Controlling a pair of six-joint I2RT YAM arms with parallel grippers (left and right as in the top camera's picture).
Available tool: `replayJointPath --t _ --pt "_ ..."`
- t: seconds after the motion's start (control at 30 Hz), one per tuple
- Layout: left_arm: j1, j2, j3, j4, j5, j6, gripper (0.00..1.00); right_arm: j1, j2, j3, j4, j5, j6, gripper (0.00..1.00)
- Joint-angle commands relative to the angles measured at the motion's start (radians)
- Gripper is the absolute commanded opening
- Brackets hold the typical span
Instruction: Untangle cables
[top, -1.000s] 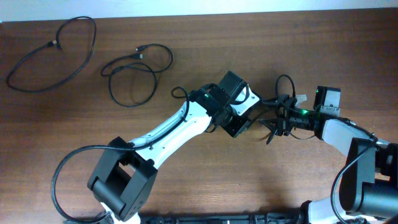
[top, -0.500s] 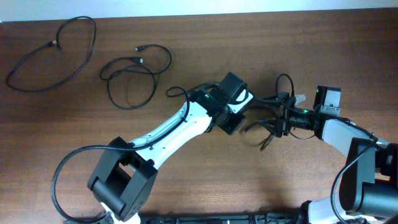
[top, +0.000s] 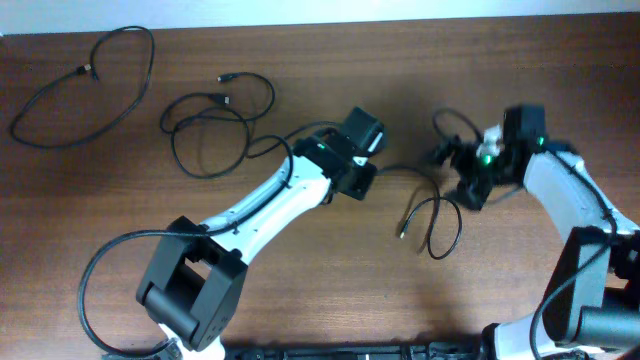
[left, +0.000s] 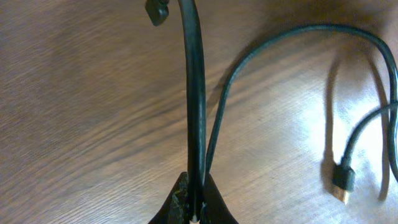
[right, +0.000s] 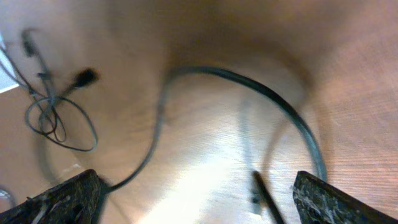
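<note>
Progress of untangling. First cable (top: 85, 71) lies looped at 10 o'clock on the table (top: 320, 300); second cable (top: 205, 97) lies at 11 o'clock, near it but apart. Third cable (top: 405, 170) runs from centre toward 4 o'clock, pinched in the clenched left gripper (left: 194, 186); right gripper (top: 458, 172) gapes wide, holding nothing. Judged nearly done: only laying this last cord out remains.
</note>
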Motion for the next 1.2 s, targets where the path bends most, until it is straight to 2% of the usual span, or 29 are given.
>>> replayJointPath --t 0.0,0.07,0.23,0.33,0.43,0.5,0.57,0.63,0.77,0.8,0.93,1.1,1.17 --pt "0.046 -0.021 -0.007 -0.004 -0.018 -0.051 0.0 0.053 -0.019 0.172 -0.069 0.072 -0.045 0.99" --pt "0.058 -0.021 -0.007 -0.01 0.012 -0.05 0.0 0.062 -0.019 0.217 -0.109 0.138 -0.052 0.99" --pt "0.055 -0.021 -0.007 -0.042 0.163 -0.047 0.22 -0.017 -0.031 0.292 -0.324 0.335 -0.123 0.99" --pt "0.024 -0.021 -0.007 -0.037 0.194 -0.033 0.25 -0.099 -0.055 0.307 -0.397 0.339 -0.167 0.99" --pt "-0.024 -0.021 -0.006 -0.024 0.193 0.034 0.36 -0.19 -0.068 0.307 -0.436 0.339 -0.167 0.99" --pt "-0.057 -0.021 -0.006 -0.012 0.193 0.057 0.4 -0.244 -0.067 0.307 -0.461 0.339 -0.168 0.99" --pt "-0.1 -0.021 -0.006 0.008 0.192 0.086 0.52 -0.303 -0.067 0.307 -0.488 0.331 -0.218 0.99" --pt "-0.118 -0.021 -0.006 0.02 0.193 0.089 0.58 -0.32 -0.067 0.306 -0.498 0.332 -0.246 0.99" --pt "-0.152 -0.021 -0.006 0.047 0.193 0.108 0.82 -0.325 -0.067 0.306 -0.501 0.332 -0.246 0.99" --pt "-0.166 -0.021 -0.006 0.053 0.193 0.121 0.91 -0.325 -0.066 0.306 -0.501 0.332 -0.246 0.99" --pt "-0.22 -0.021 -0.006 0.075 0.193 0.188 1.0 -0.325 -0.066 0.306 -0.501 0.332 -0.246 0.99" --pt "-0.299 -0.021 -0.006 0.111 0.173 0.246 0.99 -0.325 -0.066 0.306 -0.497 0.332 -0.246 0.99" --pt "-0.332 -0.021 -0.006 0.124 0.096 0.245 0.99 -0.325 -0.066 0.306 -0.497 0.341 -0.246 0.99"
